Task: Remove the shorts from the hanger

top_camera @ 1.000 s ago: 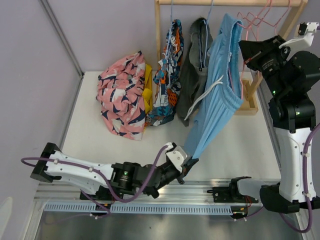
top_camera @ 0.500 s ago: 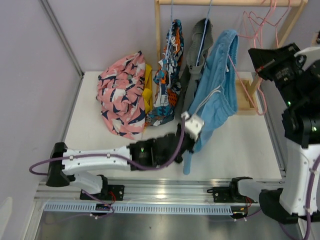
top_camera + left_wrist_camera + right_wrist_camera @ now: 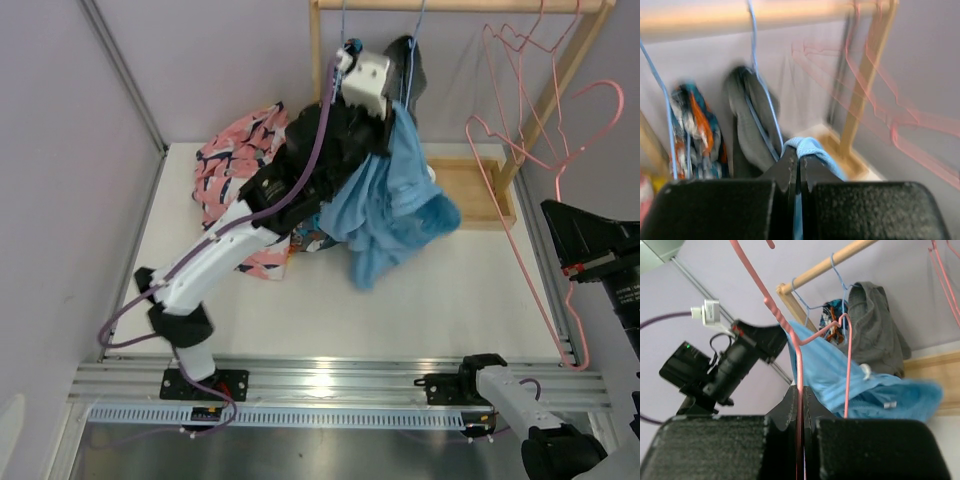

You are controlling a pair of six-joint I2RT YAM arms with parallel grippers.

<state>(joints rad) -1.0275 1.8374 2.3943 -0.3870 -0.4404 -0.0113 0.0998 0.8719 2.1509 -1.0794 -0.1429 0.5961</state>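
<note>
My left gripper [image 3: 383,115] is raised high by the rack and shut on a fold of the light blue shorts [image 3: 395,205], which hang from it in a bunch over the table. In the left wrist view the fold [image 3: 807,146] sits between the closed jaws. My right gripper [image 3: 560,222] at the far right is shut on the wire of a bare pink hanger [image 3: 557,185]; the right wrist view shows the wire [image 3: 799,365] pinched between its jaws. The grey shorts [image 3: 415,65] hang on a blue hanger. The pink print shorts [image 3: 240,190] and the yellow shorts [image 3: 295,190] lie on the table. The blue-orange-white shorts [image 3: 318,238] are mostly hidden.
A wooden rack [image 3: 460,5] spans the back, with its post and base [image 3: 480,190] at the right. More empty pink hangers [image 3: 510,45] hang on the rail. A purple wall [image 3: 70,150] stands at the left. The left arm [image 3: 230,240] crosses the table diagonally.
My left gripper swung from the table's front up to the rack, carrying the light blue shorts. My right gripper drew the pink hanger rightward and toward the front, out of the shorts.
</note>
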